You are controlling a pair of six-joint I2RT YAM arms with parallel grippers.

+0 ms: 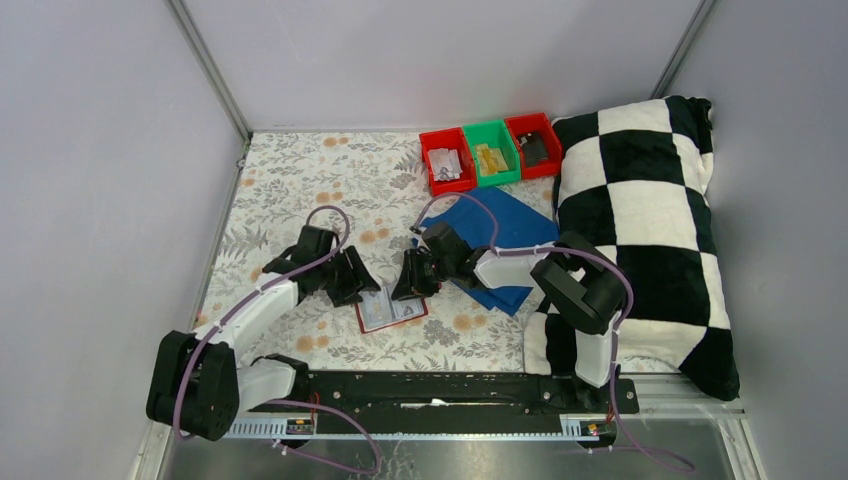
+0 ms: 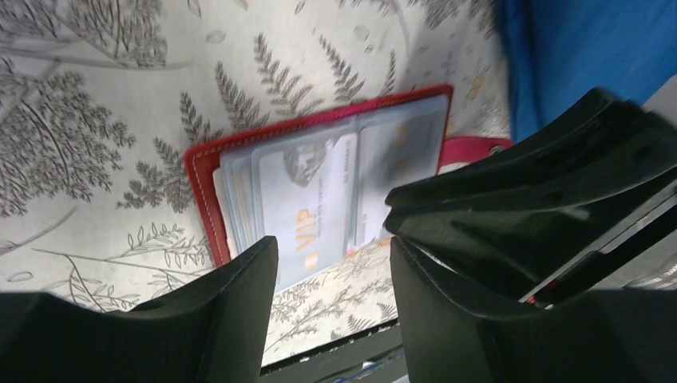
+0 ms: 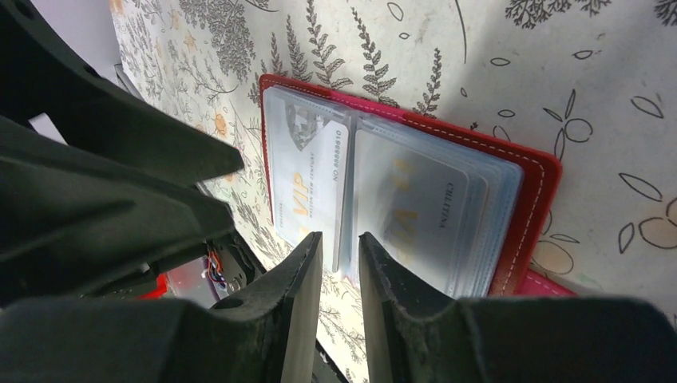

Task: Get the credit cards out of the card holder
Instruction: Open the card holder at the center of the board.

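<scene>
The red card holder (image 1: 392, 310) lies open on the floral cloth between both grippers, its clear sleeves up. A pale credit card marked VIP (image 2: 307, 207) sits in one sleeve, and a second card with orange lettering (image 3: 415, 207) shows in the sleeve beside it. My left gripper (image 2: 331, 255) is open over the holder's back edge with nothing between its fingers. My right gripper (image 3: 341, 243) is open only narrowly, its tips at the back edge of the sleeves, in line with the VIP card's (image 3: 307, 175) long edge. The holder's red strap tab (image 2: 471, 152) sticks out sideways.
Behind lies a blue cloth (image 1: 500, 235). Two red bins (image 1: 445, 160) (image 1: 533, 145) and a green bin (image 1: 491, 152) with small items stand at the back. A black-and-white checkered pillow (image 1: 640, 230) fills the right side. A black rail (image 1: 450, 390) runs along the near edge.
</scene>
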